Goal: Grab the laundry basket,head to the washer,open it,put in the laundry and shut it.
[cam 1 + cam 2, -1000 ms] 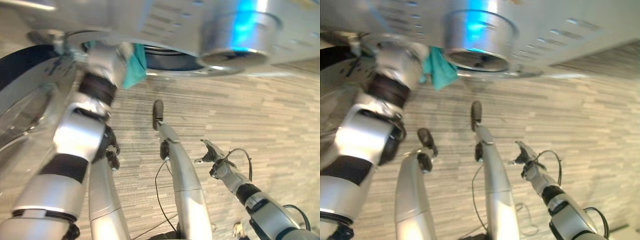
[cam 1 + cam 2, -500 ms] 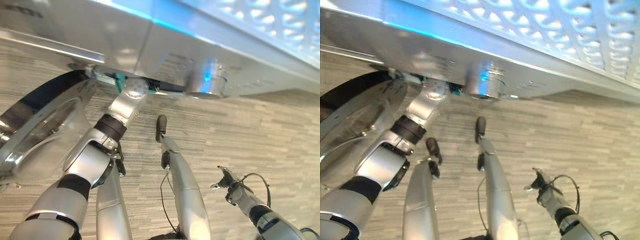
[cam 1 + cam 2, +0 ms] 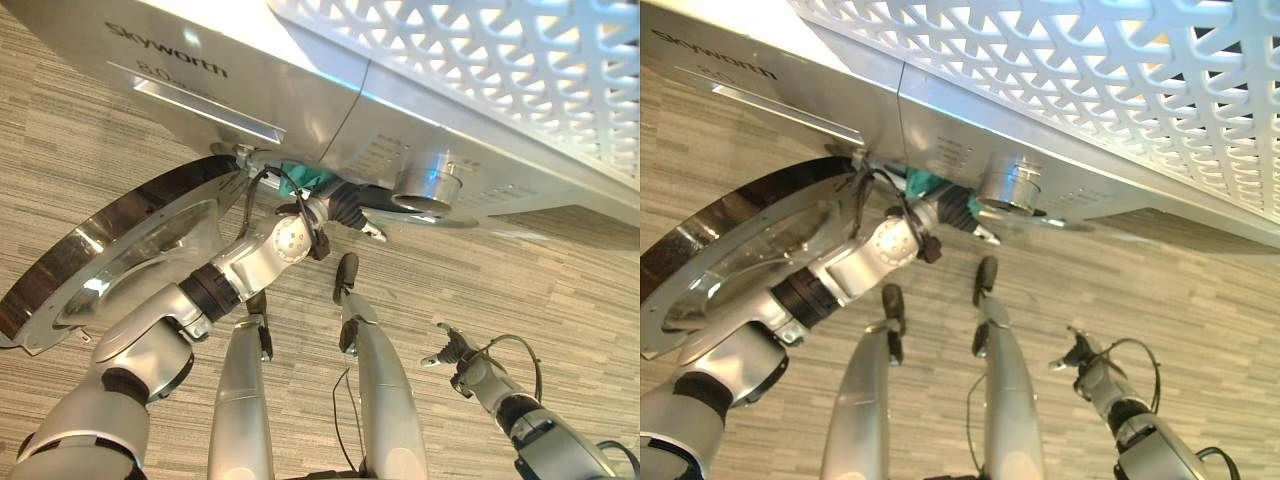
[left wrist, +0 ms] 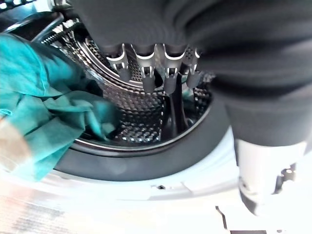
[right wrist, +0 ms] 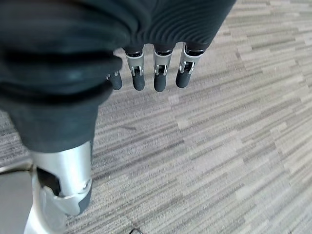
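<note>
The left hand (image 4: 156, 68) had released the teal cloth (image 4: 44, 112), fingers relaxed and empty; it now hung over the washer (image 3: 300, 80) drum rim, not fully inside. The right hand (image 5: 146, 73) idled open above the floor (image 5: 234, 146)

The left arm stretched forward and up, its wrist bent, and the left hand (image 4: 156, 73) had relaxed, nearly straight fingers (image 4: 146, 80) holding nothing. The right arm hung low at the side; the right hand (image 5: 146, 73) was relaxed, fingers straight and empty.
</note>
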Available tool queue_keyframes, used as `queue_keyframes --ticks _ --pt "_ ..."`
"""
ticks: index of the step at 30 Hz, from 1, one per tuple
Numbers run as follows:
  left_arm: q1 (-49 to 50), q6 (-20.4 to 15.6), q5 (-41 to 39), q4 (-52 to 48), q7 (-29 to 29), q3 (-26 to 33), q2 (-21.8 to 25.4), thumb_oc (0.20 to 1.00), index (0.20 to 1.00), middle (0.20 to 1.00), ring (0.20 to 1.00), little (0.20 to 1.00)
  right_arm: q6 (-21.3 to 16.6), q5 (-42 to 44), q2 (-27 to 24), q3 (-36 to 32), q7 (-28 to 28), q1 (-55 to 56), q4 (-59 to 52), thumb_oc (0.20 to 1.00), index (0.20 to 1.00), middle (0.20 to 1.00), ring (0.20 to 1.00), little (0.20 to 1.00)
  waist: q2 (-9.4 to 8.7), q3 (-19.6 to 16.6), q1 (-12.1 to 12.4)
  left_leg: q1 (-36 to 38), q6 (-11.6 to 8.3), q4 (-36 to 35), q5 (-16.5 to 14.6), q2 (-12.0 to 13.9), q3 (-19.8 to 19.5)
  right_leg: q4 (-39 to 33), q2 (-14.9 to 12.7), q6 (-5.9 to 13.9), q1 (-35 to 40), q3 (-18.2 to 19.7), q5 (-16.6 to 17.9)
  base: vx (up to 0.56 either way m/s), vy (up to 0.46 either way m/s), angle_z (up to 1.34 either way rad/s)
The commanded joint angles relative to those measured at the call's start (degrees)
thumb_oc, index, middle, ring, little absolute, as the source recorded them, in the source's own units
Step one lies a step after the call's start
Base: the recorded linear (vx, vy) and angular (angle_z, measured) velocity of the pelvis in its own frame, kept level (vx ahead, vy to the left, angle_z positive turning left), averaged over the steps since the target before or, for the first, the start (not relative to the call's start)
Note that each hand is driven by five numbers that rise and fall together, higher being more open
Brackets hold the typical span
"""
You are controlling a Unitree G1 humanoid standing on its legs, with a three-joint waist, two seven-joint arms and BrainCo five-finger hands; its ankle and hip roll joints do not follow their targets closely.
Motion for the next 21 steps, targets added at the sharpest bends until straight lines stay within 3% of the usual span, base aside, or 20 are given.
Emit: queue_keyframes --ticks 1,6,10,12,19,20,21 --pt "4.4 -4.3 1.8 -8.3 -1.5 2.5 -2.6 1.0 1.0 1.0 1.0 1.0 0.7 0.0 -1.7 0.9 0.7 8.7 2.1 1.0 1.0 1.0 1.0 1.0 1.73 -7.1 -0.9 0.9 0.83 -6.6 0.0 0.6 -3.0 -1.0 -1.3 2.65 3.1 -1.3 -8.8 0.0 0.0 0.0" --pt "17.1 -5.6 -3.4 -21.3 -4.9 11.0 7.7 1.0 1.0 1.0 1.0 1.0 0.7 -2.9 0.3 0.1 3.7 15.6 -0.4 1.0 1.0 1.0 1.0 1.0 2.43 -8.6 1.0 9.1 -0.35 -11.0 1.4 1.2 -3.3 -3.6 -0.9 2.8 11.4 -1.7 -8.9 0.03 -0.021 -0.01" --pt "24.6 -6.0 -3.7 -24.9 -6.1 15.1 10.9 1.0 1.0 1.0 1.0 1.0 0.8 -4.5 0.5 -0.1 5.3 17.4 -0.6 1.0 1.0 1.0 1.0 1.0 2.89 -9.2 2.1 15.9 -0.82 -15.8 2.8 0.9 -3.1 -6.9 -0.5 3.37 17.7 -2.0 -8.3 0.07 -0.013 0.03" --pt "30.8 -5.9 -3.7 -26.4 -7.3 17.9 12.2 1.0 1.0 1.0 1.0 1.0 0.8 -5.2 0.9 0.3 6.2 18.0 0.0 1.0 1.0 1.0 1.0 1.0 2.95 -9.8 2.6 20.5 -0.81 -20.1 5.8 0.2 -1.8 -9.7 -0.8 3.28 21.8 -3.0 -6.4 0.04 -0.003 0.02" --pt "45.7 -5.6 1.0 -22.0 -9.1 22.6 11.4 1.0 1.0 1.0 1.0 1.0 0.6 -8.2 1.7 1.7 8.9 19.1 1.2 1.0 1.0 1.0 1.0 1.0 4.21 -13.1 4.5 31.1 -1.13 -26.7 7.2 0.7 -1.5 -14.3 0.1 3.81 31.7 -3.8 -6.4 0.11 -0.012 0.01" --pt "49.8 -4.2 0.9 -17.9 -11.2 21.2 9.3 1.0 1.0 1.0 1.0 1.0 2.5 -5.9 4.8 1.9 11.3 11.8 6.1 1.0 1.0 1.0 1.0 1.0 5.1 -16.0 7.2 34.5 -0.96 -27.7 7.1 0.8 -2.0 -15.2 0.1 3.67 35.4 -4.7 -7.3 0.15 -0.037 0.05" --pt "49.4 -4.3 1.0 -17.5 -11.1 21.1 9.2 1.0 1.0 1.0 1.0 1.0 2.3 -5.7 5.1 2.0 11.2 11.1 6.8 1.0 1.0 1.0 1.0 1.0 5.12 -15.2 7.1 35.2 -1.0 -28.0 7.1 0.9 -2.0 -15.4 0.2 3.66 36.1 -4.8 -7.2 0.2 -0.046 -0.03"
